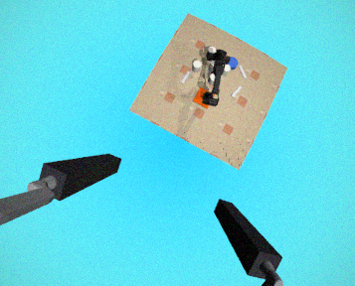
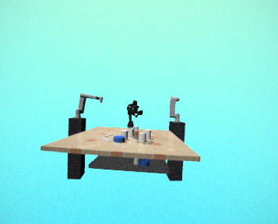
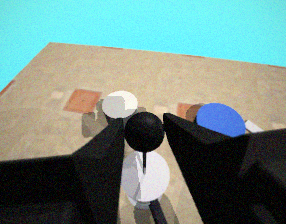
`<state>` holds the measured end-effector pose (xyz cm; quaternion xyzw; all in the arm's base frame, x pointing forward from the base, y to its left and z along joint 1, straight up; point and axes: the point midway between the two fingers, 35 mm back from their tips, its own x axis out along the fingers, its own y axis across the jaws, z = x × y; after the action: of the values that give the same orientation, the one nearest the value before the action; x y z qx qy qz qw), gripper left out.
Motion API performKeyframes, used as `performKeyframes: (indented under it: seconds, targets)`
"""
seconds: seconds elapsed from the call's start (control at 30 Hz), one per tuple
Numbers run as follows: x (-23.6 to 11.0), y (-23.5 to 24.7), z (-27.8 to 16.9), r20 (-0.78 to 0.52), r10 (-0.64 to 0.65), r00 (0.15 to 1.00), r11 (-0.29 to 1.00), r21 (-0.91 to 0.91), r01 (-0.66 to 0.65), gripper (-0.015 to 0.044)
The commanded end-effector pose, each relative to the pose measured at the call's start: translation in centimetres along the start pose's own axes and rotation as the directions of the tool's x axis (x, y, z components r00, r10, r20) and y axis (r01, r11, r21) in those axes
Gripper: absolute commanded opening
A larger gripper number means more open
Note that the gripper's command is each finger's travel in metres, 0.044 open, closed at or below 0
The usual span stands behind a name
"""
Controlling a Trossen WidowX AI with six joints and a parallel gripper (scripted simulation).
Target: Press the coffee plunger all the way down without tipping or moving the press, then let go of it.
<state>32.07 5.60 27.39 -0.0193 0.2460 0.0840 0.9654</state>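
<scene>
The plunger's round black knob point(image 3: 144, 136) stands above the coffee press on a thin dark rod point(image 3: 144, 161). My gripper point(image 3: 143, 121) point(image 2: 136, 115) is shut on the knob, with one black finger on each side of it. The press's pale round lid point(image 3: 156, 177) shows below the knob in the wrist view, with a gap between knob and lid. The press's dark handle point(image 3: 157, 212) points toward the bottom of that view. The press body is mostly hidden under its lid, and its tilt cannot be told.
A white-topped cylinder point(image 3: 119, 104) stands behind the knob. A blue round thing point(image 3: 220, 120) point(image 2: 119, 139) point(image 1: 233, 63) lies to the right in the wrist view. White cylinders point(image 2: 142, 138) point(image 1: 197, 65) stand nearby. Thin white bars point(image 1: 236, 91) lie on the table point(image 1: 160, 94) point(image 2: 67, 145).
</scene>
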Motion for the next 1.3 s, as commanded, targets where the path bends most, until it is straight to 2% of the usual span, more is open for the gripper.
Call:
performKeyframes:
  seconds: [0.0,1.27]
  targets:
    - [0.4,0.0,-0.6,-0.006,-0.002,1.000,1.000,-0.003,0.002,0.0116]
    - [4.2,0.0,-5.6,-0.005,-0.002,1.000,1.000,-0.003,0.002,0.0116]
